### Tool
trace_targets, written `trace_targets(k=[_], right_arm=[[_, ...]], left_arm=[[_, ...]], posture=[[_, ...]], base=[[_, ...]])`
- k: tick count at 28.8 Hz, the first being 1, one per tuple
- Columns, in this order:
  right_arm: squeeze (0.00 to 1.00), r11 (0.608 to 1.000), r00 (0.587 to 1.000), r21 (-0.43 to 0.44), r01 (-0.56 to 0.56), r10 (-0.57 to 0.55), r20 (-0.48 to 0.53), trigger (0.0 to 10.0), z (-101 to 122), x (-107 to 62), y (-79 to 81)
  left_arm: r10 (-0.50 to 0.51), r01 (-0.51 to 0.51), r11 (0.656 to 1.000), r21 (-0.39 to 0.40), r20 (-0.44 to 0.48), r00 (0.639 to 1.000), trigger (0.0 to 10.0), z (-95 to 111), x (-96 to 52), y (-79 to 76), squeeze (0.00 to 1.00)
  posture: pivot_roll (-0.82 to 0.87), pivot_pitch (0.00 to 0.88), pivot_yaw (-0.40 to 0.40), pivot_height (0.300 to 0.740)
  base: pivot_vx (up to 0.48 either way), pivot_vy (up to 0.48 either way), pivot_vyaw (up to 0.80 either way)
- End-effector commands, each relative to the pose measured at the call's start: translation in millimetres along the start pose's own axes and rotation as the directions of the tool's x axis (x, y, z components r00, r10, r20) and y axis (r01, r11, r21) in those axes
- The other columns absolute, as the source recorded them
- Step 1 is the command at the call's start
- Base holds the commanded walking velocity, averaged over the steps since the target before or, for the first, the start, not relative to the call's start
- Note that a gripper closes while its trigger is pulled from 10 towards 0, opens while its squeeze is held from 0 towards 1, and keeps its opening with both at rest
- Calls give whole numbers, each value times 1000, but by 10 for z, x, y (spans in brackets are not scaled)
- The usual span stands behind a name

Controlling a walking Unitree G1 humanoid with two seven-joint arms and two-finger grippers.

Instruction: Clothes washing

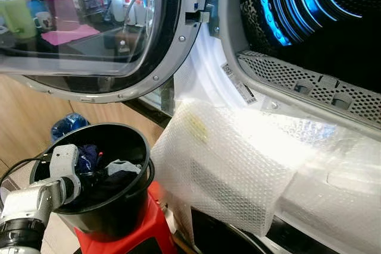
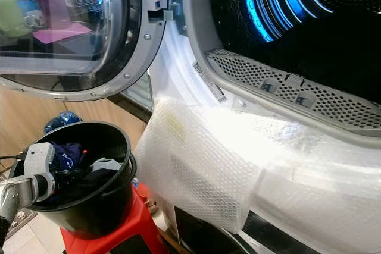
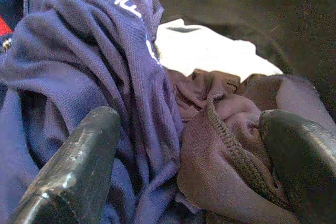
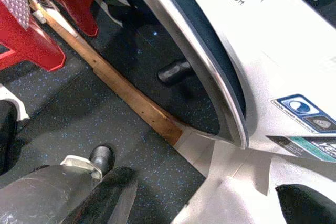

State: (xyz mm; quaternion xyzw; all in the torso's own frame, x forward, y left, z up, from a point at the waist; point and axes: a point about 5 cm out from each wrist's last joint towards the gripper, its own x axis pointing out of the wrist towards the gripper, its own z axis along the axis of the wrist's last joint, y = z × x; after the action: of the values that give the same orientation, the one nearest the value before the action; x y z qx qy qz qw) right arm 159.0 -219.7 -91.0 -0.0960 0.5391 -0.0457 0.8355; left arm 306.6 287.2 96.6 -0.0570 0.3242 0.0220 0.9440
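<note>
Washer drum [image 1: 309, 22] glowing blue, door open. My left tool [image 3: 184, 166] is sitting spread inside the black bucket [image 1: 128, 197]; wrist view is showing navy clothes [image 3: 89, 77] between fingers. Right tool [image 4: 210, 203] spread, facing floor.

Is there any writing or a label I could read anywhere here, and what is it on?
White lettering on the navy garment: too partial to read.
Printed word on the white machine panel: upside down, unclear.
Blue stickers on that panel: too small.
Strip label beside the drum opening: too small.

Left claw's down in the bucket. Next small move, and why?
Probably close the left claw: its fingers stand open either side of a fold of the dark clothes in the black bucket, and the washer drum is open.
</note>
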Motion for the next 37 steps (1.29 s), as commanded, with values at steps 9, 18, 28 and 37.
trace_targets(k=[9,18,28,37], right_arm=[[0,1000,1000,-20,-7,7,-7,10000,-5,1,17],[0,1000,1000,-28,-14,14,-9,10000,-7,1,39],[0,998,999,-52,-28,27,-18,10000,-44,-2,37],[0,999,999,-14,-42,42,9,10000,33,1,78]], left_arm=[[-139,116,978,176,122,983,10000,315,-21,-151,0],[-222,204,954,220,61,973,10000,277,83,-326,0],[-229,243,950,194,-91,969,10000,-60,216,-484,0],[-209,245,947,207,-182,961,10000,-309,223,-577,0]], posture=[[50,21,-55,740],[34,26,-51,740],[24,0,-44,740],[20,0,-22,740]], base=[[0,0,0],[0,0,0],[0,0,0],[0,0,0]])
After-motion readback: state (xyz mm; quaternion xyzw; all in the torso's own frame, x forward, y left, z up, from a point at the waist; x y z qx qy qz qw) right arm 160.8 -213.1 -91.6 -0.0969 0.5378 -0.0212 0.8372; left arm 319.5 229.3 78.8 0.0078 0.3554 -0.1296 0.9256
